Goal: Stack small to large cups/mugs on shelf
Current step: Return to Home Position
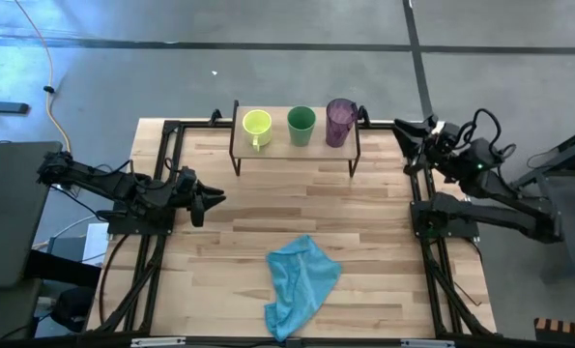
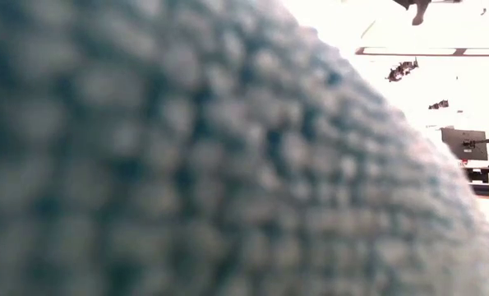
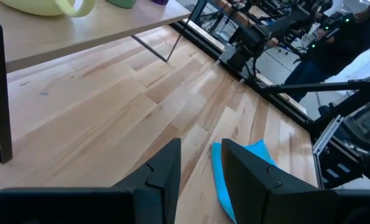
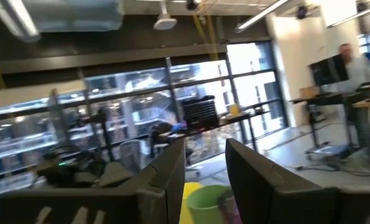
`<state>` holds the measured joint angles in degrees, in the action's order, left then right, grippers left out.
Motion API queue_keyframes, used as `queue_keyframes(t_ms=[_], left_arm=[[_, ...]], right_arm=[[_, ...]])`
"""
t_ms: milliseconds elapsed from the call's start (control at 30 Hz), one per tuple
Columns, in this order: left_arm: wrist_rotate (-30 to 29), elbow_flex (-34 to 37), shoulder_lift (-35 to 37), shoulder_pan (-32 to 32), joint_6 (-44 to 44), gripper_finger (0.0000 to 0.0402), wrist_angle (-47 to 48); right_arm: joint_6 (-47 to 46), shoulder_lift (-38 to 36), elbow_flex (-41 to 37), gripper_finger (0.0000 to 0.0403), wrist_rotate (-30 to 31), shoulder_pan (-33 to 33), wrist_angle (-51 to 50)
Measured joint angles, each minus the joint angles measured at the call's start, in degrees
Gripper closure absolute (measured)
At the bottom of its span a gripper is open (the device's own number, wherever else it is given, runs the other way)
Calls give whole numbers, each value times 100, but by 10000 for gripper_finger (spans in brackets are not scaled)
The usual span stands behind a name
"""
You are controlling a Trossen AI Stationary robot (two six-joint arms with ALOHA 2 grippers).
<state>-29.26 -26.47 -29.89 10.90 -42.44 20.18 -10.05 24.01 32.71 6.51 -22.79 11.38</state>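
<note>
shelf (image 1: 276,146) holds yellow-green mug (image 1: 256,125), green cup (image 1: 301,123), purple cup (image 1: 340,120) in a row. left gripper (image 3: 200,144) parted, empty, well left; right gripper (image 4: 205,144) likewise, near the shelf's right end.

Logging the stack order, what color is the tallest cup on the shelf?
Translucent purple; the tallest cup shows best in the high view.

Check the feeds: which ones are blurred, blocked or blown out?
Low view: the blue cloth fills the frame, out of focus; the room behind is blown out. Right wrist view: smeared, soft. High and left wrist views: clear, evenly lit.
</note>
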Motion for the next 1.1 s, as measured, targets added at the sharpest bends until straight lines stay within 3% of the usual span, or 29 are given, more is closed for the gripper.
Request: queue_keyframes(t_ms=[367, 700, 900, 1100], left_arm=[[-39, 1, 0, 0, 2, 298, -66], [-117, 1, -105, 0, 4, 298, -94], [-105, 1, -306, 0, 0, 298, -299], [-8, 1, -467, 0, -2, 298, -392]], right_arm=[[265, 66, 0, 295, 185, 1085, -35], [301, 798, 0, 295, -20, 1980, 54], [644, 963, 3, 295, 164, 2215, 23], [697, 550, 7, 295, 181, 2219, -976]])
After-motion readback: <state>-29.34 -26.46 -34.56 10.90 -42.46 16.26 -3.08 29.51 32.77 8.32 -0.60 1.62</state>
